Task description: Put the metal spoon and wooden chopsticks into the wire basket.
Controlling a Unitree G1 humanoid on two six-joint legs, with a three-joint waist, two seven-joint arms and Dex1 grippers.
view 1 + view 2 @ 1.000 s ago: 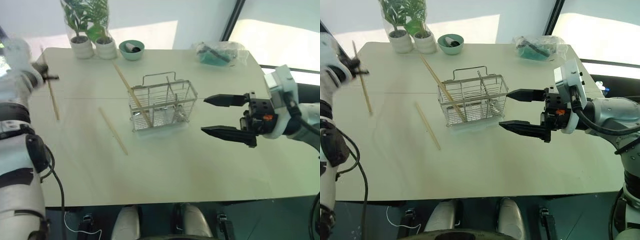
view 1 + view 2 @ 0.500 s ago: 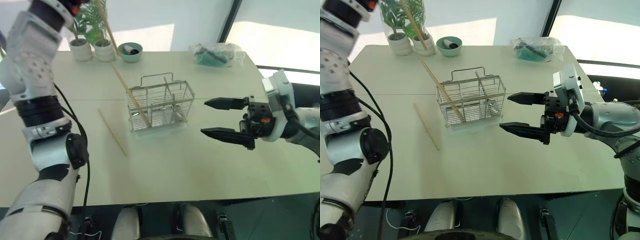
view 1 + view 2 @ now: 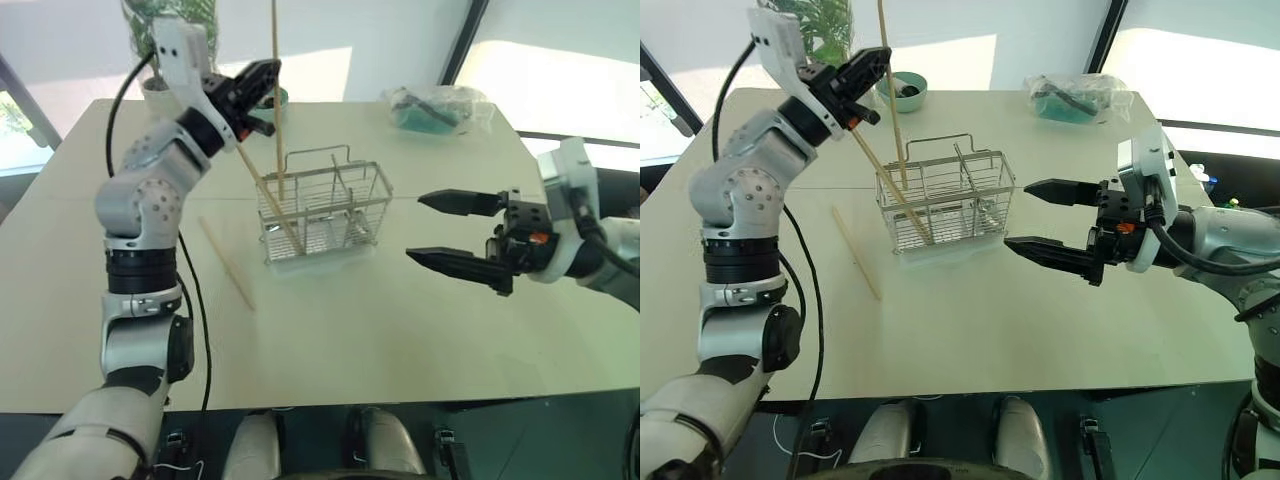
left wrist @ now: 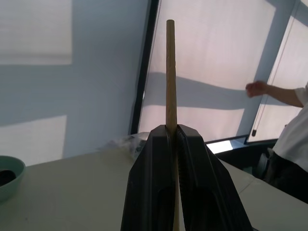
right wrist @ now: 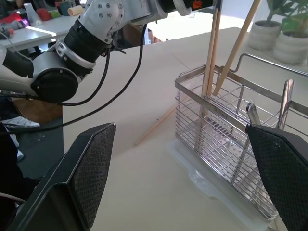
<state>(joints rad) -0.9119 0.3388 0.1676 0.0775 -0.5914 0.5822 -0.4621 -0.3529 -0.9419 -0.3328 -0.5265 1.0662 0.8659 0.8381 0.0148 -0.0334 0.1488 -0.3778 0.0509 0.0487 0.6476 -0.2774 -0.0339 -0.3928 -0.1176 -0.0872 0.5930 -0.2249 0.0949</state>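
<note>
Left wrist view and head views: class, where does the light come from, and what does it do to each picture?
Left wrist view: bright blinds behind, so the closed black left gripper and its long tan wooden chopstick look backlit and dark-edged. Left eye view: a sunlit patch on the back wall, and soft shadows on the pale table under the silver wire basket.

The left gripper [image 4: 172, 139] has its two black jaws pressed together on a wooden chopstick [image 4: 170, 72], which stands up straight from between them, its blunt tip well above. Behind lies a pale surface [image 4: 72, 192]. A green bowl [image 4: 8, 175] sits on it at one edge, with something dark inside, and a clear plastic bag [image 4: 126, 143] lies farther back. Beyond are bright window blinds [image 4: 216, 62] split by a dark frame, and a person's raised hand [image 4: 257, 88] reaches toward a cord.
</note>
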